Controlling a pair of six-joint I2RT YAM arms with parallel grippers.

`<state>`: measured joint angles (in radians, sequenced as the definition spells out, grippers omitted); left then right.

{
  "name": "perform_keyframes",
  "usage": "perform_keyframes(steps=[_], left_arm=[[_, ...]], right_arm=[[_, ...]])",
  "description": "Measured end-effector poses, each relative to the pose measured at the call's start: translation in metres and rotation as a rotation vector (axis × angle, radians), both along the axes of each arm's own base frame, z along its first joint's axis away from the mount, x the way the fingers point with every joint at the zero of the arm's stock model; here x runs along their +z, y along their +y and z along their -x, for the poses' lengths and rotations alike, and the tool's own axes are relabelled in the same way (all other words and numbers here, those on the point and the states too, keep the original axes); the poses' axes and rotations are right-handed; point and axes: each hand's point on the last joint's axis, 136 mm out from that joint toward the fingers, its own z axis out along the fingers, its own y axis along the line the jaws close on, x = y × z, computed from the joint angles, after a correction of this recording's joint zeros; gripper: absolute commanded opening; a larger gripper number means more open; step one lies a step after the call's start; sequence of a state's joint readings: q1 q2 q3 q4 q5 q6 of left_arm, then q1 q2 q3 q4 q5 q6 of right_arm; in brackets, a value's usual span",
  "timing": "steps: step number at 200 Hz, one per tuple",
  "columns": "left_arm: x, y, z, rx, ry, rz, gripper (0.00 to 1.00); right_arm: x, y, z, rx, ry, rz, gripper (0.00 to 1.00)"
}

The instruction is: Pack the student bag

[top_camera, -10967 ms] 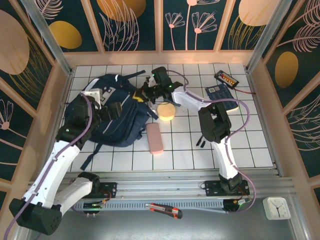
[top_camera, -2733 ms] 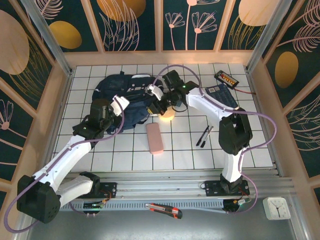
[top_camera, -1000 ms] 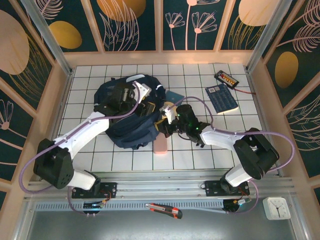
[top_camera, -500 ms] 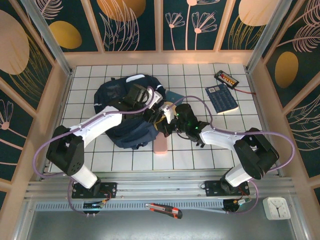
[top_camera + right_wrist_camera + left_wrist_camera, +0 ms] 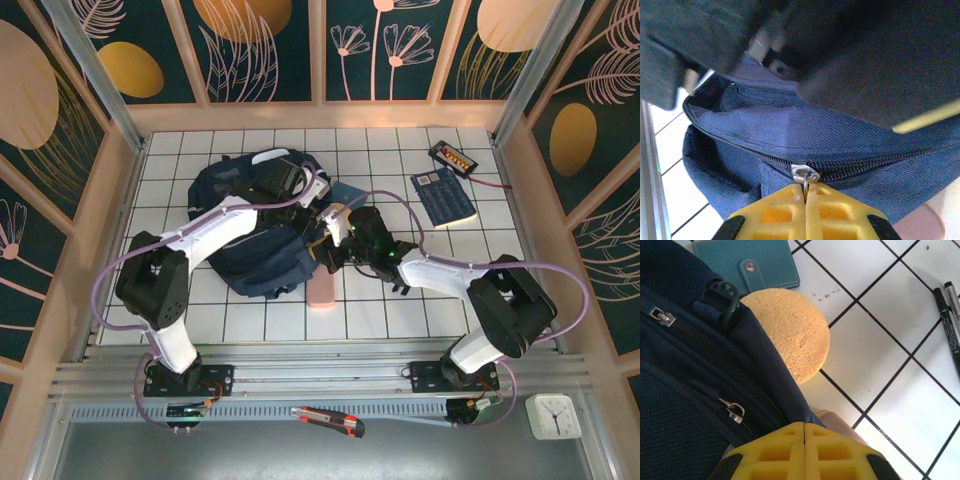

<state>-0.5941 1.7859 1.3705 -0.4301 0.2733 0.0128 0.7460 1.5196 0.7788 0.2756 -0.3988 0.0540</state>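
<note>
On the left-centre of the white tiled counter [image 5: 400, 150] lies the dark navy student bag [image 5: 250, 265], with a round yellow sponge [image 5: 790, 332] tucked against its edge, a teal wallet [image 5: 747, 262] touching the sponge's far side and 2 black pens [image 5: 949, 315] side by side on the tiles. At the bag's edge by the sponge, the left end effector [image 5: 804, 432] has its yellow fingers closed on the bag's fabric. At the bag's right side, the right end effector [image 5: 805, 192] is clamped on a metal zip pull [image 5: 805, 176].

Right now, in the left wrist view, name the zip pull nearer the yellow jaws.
The lower pull, just above the left gripper jaws on the student bag; the other pull sits far up-left.
</note>
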Motion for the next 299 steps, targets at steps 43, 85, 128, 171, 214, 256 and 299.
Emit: perform_keyframes(steps=[43, 85, 128, 171, 214, 256, 299], left_arm=[[0.023, 0.000, -0.025, 0.099, -0.013, -0.051, 0.00], [0.085, -0.012, -0.085, 0.321, -0.104, 0.016, 0.00], [0.187, -0.014, -0.143, 0.524, -0.262, 0.181, 0.00], [0.222, 0.009, -0.159, 0.591, -0.293, 0.228, 0.25], [0.128, 0.021, -0.135, 0.569, -0.038, -0.001, 0.52], [0.031, 0.057, -0.063, 0.555, 0.183, -0.310, 0.53], [0.026, 0.069, -0.019, 0.526, 0.244, -0.300, 0.59]], right_arm=[[0.011, -0.002, -0.015, -0.054, -0.035, 0.041, 0.00], [0.038, 0.000, -0.017, -0.113, -0.154, 0.159, 0.00], [0.053, 0.021, -0.002, -0.095, -0.299, 0.338, 0.00], [0.054, 0.016, -0.004, -0.127, -0.365, 0.344, 0.00], [0.026, -0.028, 0.010, -0.108, -0.362, 0.169, 0.00], [0.030, -0.024, 0.005, -0.032, -0.354, 0.024, 0.00], [0.025, -0.008, 0.013, 0.051, -0.329, -0.038, 0.00]])
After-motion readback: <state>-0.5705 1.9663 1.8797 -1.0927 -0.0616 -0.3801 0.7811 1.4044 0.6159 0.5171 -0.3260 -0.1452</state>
